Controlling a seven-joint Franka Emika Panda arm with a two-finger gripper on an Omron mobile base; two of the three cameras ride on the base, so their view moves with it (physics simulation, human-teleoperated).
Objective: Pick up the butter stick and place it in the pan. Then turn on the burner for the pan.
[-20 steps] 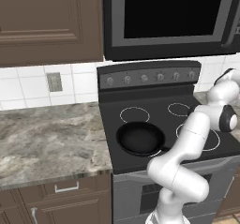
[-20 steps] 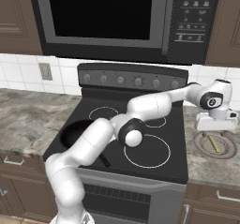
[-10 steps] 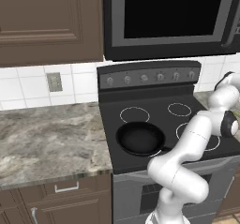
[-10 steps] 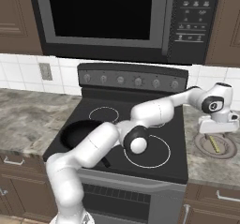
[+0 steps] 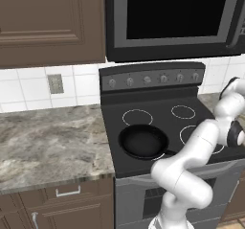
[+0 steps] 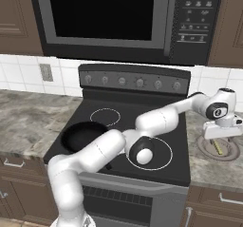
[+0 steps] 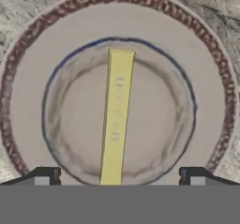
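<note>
The butter stick point(image 7: 116, 120), a thin pale yellow bar, lies across the middle of a round beige plate point(image 7: 28, 101) with a brown rim. My gripper point(image 7: 119, 178) hovers straight above it, open, with one dark fingertip on either side of the bar's near end and nothing held. From the right base view the gripper point(image 6: 221, 130) hangs just over the plate point(image 6: 209, 150) on the counter right of the stove, with the butter stick point(image 6: 218, 147) under it. The black pan point(image 6: 84, 135) sits on the front left burner, also seen as the pan point(image 5: 142, 141).
A row of stove knobs point(image 6: 137, 82) runs along the back panel under the microwave point(image 6: 109, 17). My arm stretches across the cooktop point(image 6: 156, 121) above the front right burner. Grey stone counter point(image 5: 43, 142) lies left of the stove.
The hand has sunk a little toward the plate and the butter stick. The jaws have stayed open and the pan has not moved.
</note>
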